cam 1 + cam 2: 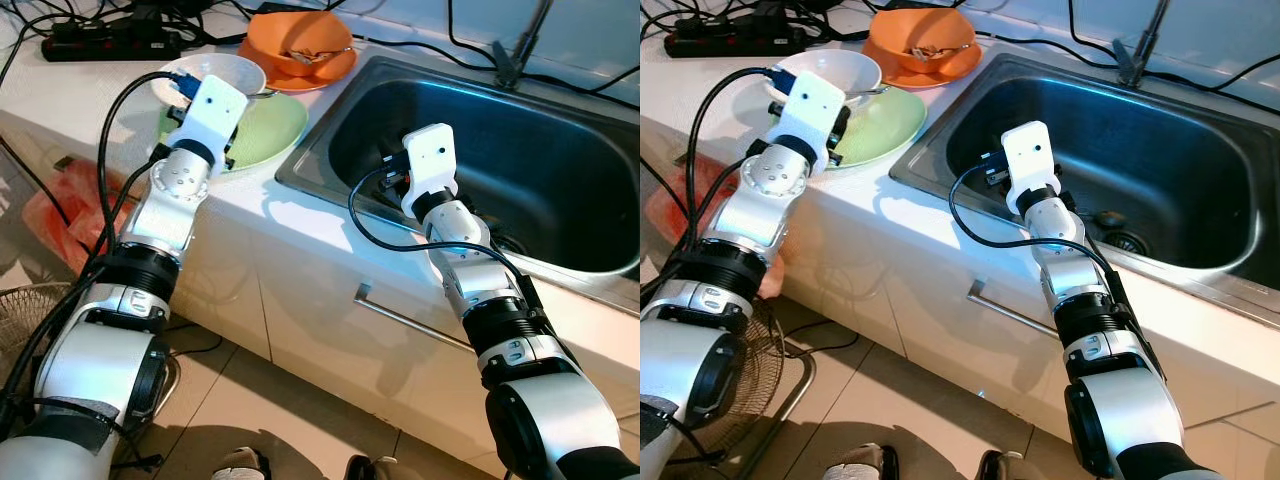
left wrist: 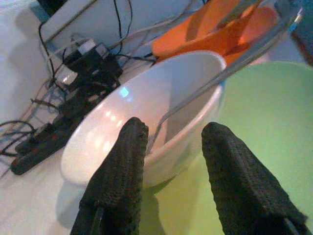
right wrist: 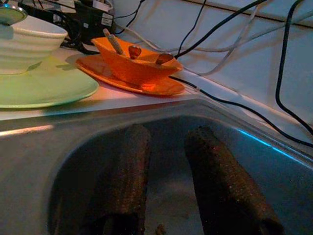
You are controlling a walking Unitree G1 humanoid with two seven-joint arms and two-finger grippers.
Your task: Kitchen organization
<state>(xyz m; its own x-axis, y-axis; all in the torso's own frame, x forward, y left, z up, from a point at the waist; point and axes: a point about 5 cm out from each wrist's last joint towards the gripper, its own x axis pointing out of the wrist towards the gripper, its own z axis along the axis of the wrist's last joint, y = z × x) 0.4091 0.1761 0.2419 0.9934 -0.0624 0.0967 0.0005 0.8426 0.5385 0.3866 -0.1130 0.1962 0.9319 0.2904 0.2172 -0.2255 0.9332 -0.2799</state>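
Note:
A white bowl (image 1: 225, 72) with a metal spoon (image 2: 230, 68) leaning in it sits on the edge of a green plate (image 1: 270, 130) on the white counter. My left gripper (image 2: 175, 132) hovers low over the green plate, open, with its fingers pointing at the bowl's near wall and nothing between them. Behind stands an orange bowl (image 1: 300, 45) with cutlery on an orange plate (image 3: 166, 87). My right gripper (image 3: 168, 134) is over the steel sink (image 1: 520, 120), near its left wall, open and empty.
A black power strip (image 1: 110, 42) and several cables lie at the back of the counter. The faucet base (image 1: 515, 60) stands behind the sink. A drawer handle (image 1: 400, 315) runs below the counter edge. On the floor at left are a red bag (image 1: 60, 205) and a wire fan guard (image 1: 20, 310).

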